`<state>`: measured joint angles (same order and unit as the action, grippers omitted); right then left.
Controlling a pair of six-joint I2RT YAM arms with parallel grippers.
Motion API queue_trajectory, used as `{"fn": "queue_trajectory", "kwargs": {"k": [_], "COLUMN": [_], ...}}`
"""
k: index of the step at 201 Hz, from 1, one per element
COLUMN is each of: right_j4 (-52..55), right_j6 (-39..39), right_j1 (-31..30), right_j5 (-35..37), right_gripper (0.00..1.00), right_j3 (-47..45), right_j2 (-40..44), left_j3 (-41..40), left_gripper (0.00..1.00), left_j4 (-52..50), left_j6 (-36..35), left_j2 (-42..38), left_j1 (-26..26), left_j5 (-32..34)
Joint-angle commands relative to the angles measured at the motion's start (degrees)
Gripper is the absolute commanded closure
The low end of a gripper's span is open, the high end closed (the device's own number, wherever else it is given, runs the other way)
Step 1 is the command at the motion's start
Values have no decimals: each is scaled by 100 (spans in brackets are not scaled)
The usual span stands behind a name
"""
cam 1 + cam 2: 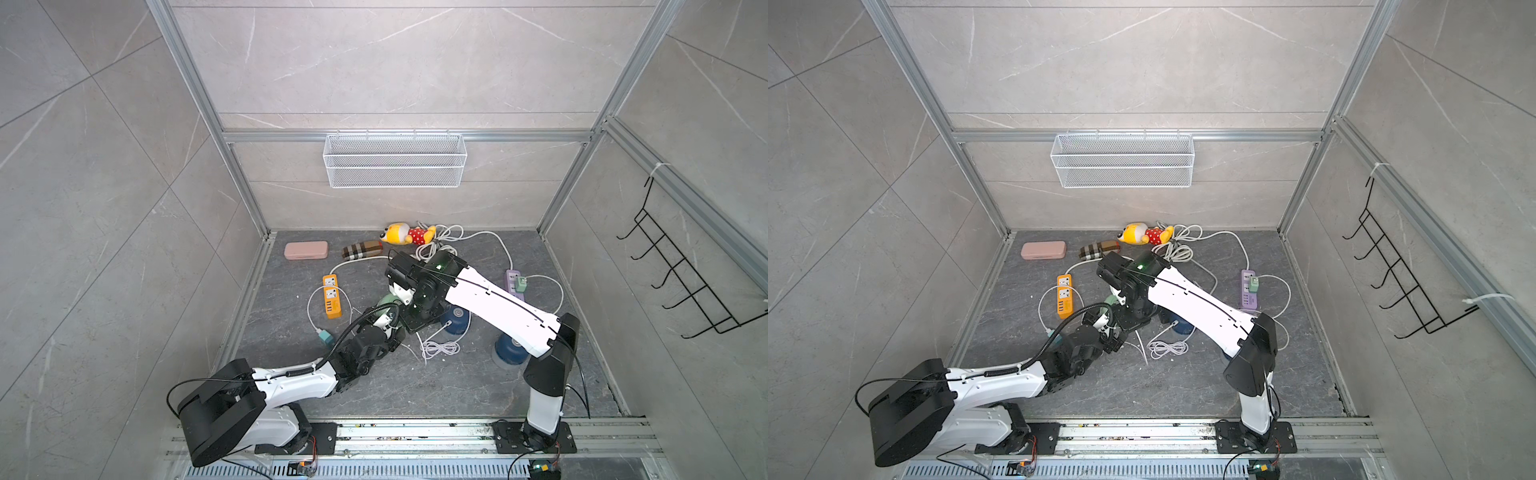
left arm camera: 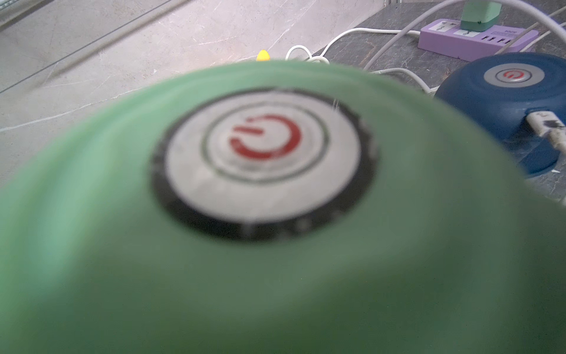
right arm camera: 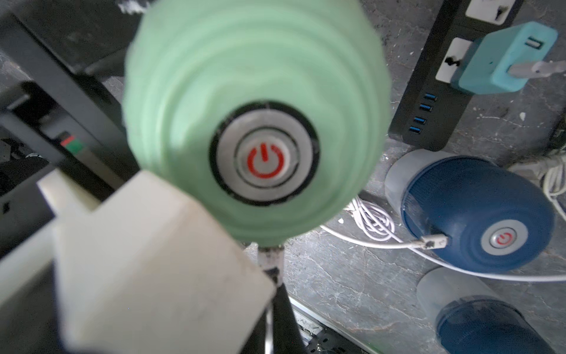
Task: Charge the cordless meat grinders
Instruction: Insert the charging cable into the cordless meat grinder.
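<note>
My right gripper (image 1: 400, 293) is pressed together. A white plug (image 3: 269, 265) sits at its tips, the pinch lost in blur. My left gripper (image 1: 388, 325) is spread wide round the green grinder (image 3: 245, 76), contact hidden. Farther out is a blue grinder (image 3: 477, 214), cable plugged in. The second blue grinder (image 3: 481, 328) is cut off.

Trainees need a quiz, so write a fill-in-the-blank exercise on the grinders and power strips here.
1. On the mint green grinder, the power symbol is ____.
2. The grinder with a white cable plugged in is dark ____.
3. The pale green adapter is plugged into the ____ power strip.
4. The plush toy wears a dotted dress coloured ____.
Missing words: red; blue; purple; red.
</note>
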<state>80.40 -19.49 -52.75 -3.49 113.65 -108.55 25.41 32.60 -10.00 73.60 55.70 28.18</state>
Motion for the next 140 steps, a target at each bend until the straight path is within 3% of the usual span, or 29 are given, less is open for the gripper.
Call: {"fn": "queue_trajectory", "kwargs": {"k": [1,25,97,140], "right_j4": [-1792,-1709,-1676,-1672], "right_j6": [70,145,238,276], "right_j1": [68,123,143,232], "right_j5": [158,182,148,385], "right_gripper": [100,99,84,67], "right_j3": [313,265,-159,-962], "right_j2": [-100,-71,129,721], "left_j3": [52,34,-10,-133], "left_gripper": [54,55,55,54], "left_j4": [334,404,795,1768], "left_j6": [-626,-592,-140,344], "left_j2": [67,132,507,1134], "left_j1": [512,512,328,-68], "left_j5": [-1039,-1018,-863,-884]}}
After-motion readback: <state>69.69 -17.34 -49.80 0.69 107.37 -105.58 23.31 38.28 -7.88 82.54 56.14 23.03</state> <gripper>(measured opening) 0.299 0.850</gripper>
